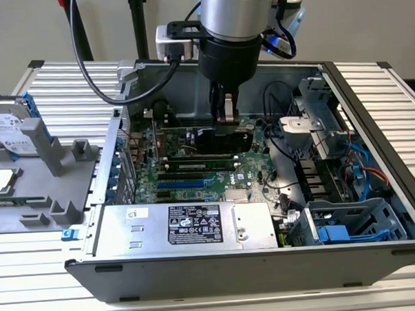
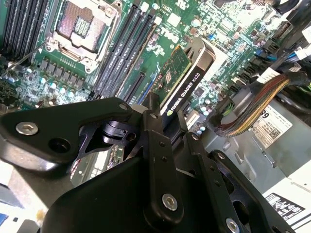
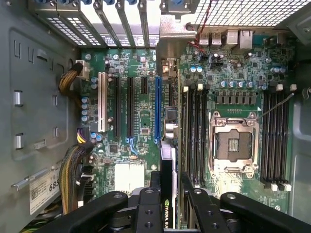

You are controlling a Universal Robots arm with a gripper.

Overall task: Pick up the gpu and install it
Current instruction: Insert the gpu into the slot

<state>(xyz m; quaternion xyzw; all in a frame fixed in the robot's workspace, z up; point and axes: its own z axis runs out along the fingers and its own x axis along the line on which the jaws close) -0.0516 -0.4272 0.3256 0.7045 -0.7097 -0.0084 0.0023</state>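
Note:
My gripper [image 1: 226,119] reaches down into the open computer case [image 1: 371,114] and is shut on the gpu [image 1: 205,138], a flat card with a black cover. In both wrist views the gpu [image 2: 188,80] [image 3: 167,162] stands on edge between the black fingers [image 2: 154,138] [image 3: 188,184], just over the green motherboard [image 3: 141,82]. It runs alongside the blue expansion slot [image 3: 157,107], and its silver end bracket [image 3: 171,36] points at the case's rear slot openings. I cannot tell whether the card's lower edge touches a slot.
An empty CPU socket [image 3: 233,141] and black memory slots [image 3: 194,126] lie beside the card. A cable bundle [image 2: 252,104] and the power supply [image 1: 190,225] sit close by. A drive cage [image 1: 348,225] stands at the exterior view's right. A hard drive [image 1: 10,130] lies outside the case.

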